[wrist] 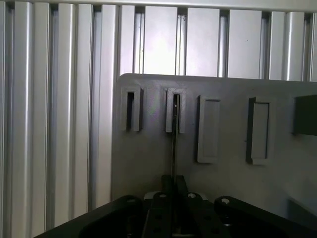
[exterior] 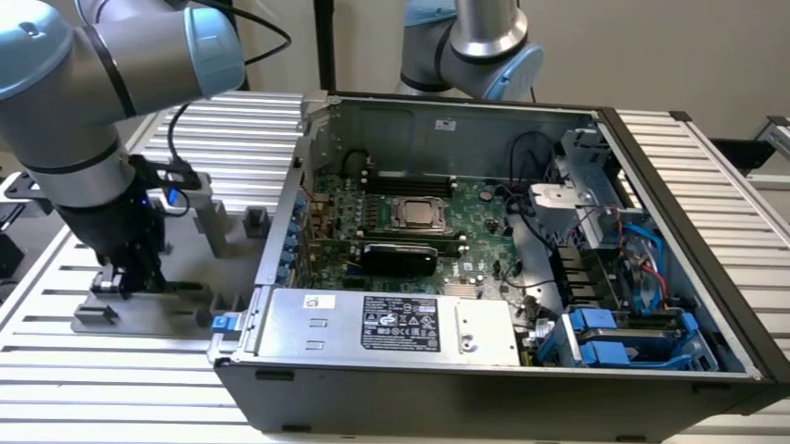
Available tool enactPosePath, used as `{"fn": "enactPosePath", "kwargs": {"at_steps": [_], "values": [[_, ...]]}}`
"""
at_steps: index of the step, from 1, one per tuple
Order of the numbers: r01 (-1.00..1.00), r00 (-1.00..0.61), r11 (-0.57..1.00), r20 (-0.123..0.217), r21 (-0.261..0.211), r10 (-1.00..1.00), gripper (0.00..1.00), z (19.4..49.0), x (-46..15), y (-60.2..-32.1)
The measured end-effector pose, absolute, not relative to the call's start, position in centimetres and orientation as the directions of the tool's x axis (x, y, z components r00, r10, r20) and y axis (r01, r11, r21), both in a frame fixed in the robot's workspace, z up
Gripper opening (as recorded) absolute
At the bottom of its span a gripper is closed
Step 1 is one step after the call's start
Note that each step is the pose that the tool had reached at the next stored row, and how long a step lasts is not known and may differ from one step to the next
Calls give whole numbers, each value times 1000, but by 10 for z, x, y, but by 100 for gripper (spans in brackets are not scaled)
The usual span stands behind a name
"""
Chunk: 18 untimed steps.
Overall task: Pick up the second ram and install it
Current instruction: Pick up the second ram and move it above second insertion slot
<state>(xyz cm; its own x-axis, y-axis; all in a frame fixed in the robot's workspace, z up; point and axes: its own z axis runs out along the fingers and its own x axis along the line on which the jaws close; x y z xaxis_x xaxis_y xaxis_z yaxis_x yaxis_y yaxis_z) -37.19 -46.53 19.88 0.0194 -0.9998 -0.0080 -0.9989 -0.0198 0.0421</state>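
On ribbed aluminium table [exterior: 691, 176], pale wall behind. Down at the grey fixture plate [exterior: 185, 273] on the exterior view's left with the gripper [exterior: 133, 277], arm standing upright above it.

Clamped on the second ram [wrist: 174, 148]. Seen edge-on from the wrist as a thin dark line, running straight out from between the fingers [wrist: 182, 186] into a slotted holder [wrist: 176, 111] on the plate. Near end in the grip, far end seated in that holder, stick upright on its edge.

Flanked by an empty slotted holder [wrist: 131, 110] on one side, and on the other a raised block [wrist: 209, 130] with another block [wrist: 258, 131] farther along. All apart from the stick.

Just beside the plate, toward the exterior view's right: open PC case [exterior: 494, 398]. Inside, motherboard [exterior: 482, 208] with CPU socket [exterior: 420, 215], black memory slots [exterior: 408, 182] beyond the socket, power supply [exterior: 395, 324] along the near wall.

Between gripper and memory slots: the case's side wall and a grey upright post [exterior: 213, 222] on the plate. Behind the case, a second arm [exterior: 487, 42].
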Motion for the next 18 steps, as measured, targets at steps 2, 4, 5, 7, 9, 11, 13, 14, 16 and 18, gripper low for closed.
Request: {"fn": "enactPosePath", "kwargs": {"at_steps": [2,4,5,7,9,11,13,14,16,18], "values": [[-999,19,-20,-8,42,-1000,0,203,-372,-465],[-999,19,-20,-8,42,-1000,0,209,-372,-465],[-999,19,-20,-8,42,-1000,0,212,-372,-465],[-999,19,-20,-8,42,-1000,0,221,-372,-465],[-999,19,-20,-8,42,-1000,0,230,-372,-465],[-999,19,-20,-8,43,-1000,0,239,-372,-465],[-999,20,-20,-8,43,-1000,0,248,-372,-465],[-999,20,-20,-8,43,-1000,0,253,-372,-465],[-999,19,-20,-8,43,-1000,0,262,-371,-465],[-999,19,-20,-8,43,-1000,0,271,-371,-465]]}}
